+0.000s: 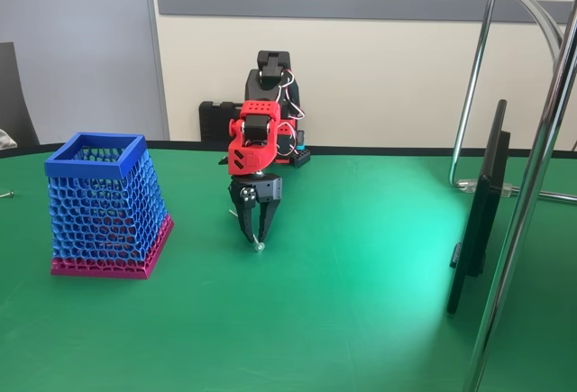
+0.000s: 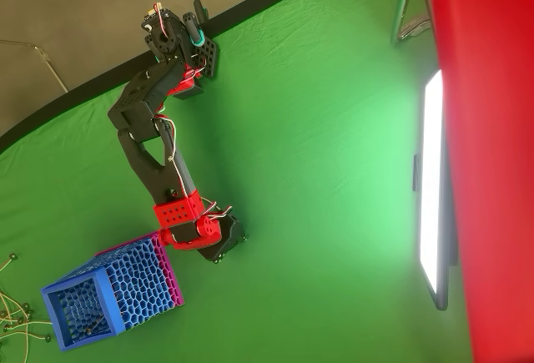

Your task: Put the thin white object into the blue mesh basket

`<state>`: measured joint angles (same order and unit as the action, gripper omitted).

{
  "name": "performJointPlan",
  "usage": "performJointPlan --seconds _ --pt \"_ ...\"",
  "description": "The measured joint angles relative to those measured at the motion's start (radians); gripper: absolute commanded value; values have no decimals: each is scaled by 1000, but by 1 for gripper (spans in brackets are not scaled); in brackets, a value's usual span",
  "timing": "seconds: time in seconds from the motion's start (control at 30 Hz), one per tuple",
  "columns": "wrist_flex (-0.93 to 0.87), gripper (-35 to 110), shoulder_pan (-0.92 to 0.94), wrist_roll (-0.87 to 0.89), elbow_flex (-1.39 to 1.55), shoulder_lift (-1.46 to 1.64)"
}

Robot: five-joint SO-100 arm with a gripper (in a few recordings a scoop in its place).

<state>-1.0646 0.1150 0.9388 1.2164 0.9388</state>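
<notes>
I see my tool [image 1: 258, 237] pointing straight down at the green worktop [image 1: 361, 302], its two black fingers drawn together to a near point just above the surface. Between the tips sits a small pale knob with a thin pale sliver running up and to the tool's left in the fixed view, which I take for the thin white object [image 1: 259, 245]; the fingers appear pinched on it, though it is too small for me to be certain. Off to the tool's left in that view, well apart, stands the blue mesh basket [image 1: 104, 205], upright on its pink base. From overhead the tool [image 2: 224, 246] sits just beside the basket's [image 2: 113, 300] base. Behind the tool rises the red and black arm [image 1: 261, 131].
</notes>
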Motion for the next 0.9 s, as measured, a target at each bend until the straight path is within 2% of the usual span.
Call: performJointPlan --seconds 0.43,0.9 --pt "0 8 0 6 0 0" --pt "11 13 -3 12 15 0"
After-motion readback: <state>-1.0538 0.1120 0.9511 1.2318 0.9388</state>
